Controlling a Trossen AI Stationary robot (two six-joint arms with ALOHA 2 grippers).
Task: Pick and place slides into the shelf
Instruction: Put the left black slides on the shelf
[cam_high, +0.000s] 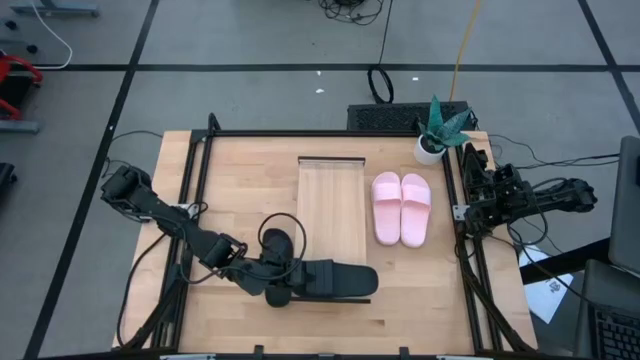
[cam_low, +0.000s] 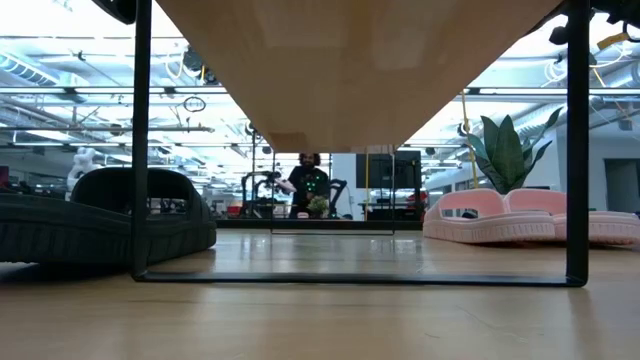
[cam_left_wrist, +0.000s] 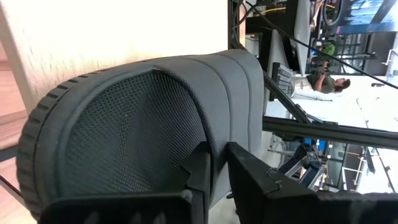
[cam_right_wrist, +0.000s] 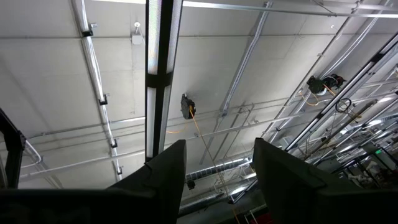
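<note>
One black slide (cam_high: 335, 280) lies crosswise over the near end of the shelf (cam_high: 330, 205), a light wood rack in a thin dark frame. My left gripper (cam_high: 287, 290) (cam_left_wrist: 214, 163) is at its strap, shut on it. A second black slide (cam_low: 100, 220) rests sole down on the table by the shelf's left near leg, half hidden under my arm in the high view. The pink pair (cam_high: 402, 208) lies side by side on the table right of the shelf. My right gripper (cam_right_wrist: 217, 168) is open, pointing up at the ceiling by the table's right edge. My left gripper has the black slide by the edge of its wide strap (cam_left_wrist: 219, 134). One finger (cam_left_wrist: 200, 173) is under the strap over the footbed and the other is outside it. It comes from the table's left, slanting slightly down. Whether the slide rests on the shelf, I cannot tell.
A potted plant (cam_high: 437, 130) stands at the table's far right corner, behind the pink pair. The shelf's dark legs (cam_low: 140, 140) and base bar stand in the low view. A person stands far off in the room beyond the table.
</note>
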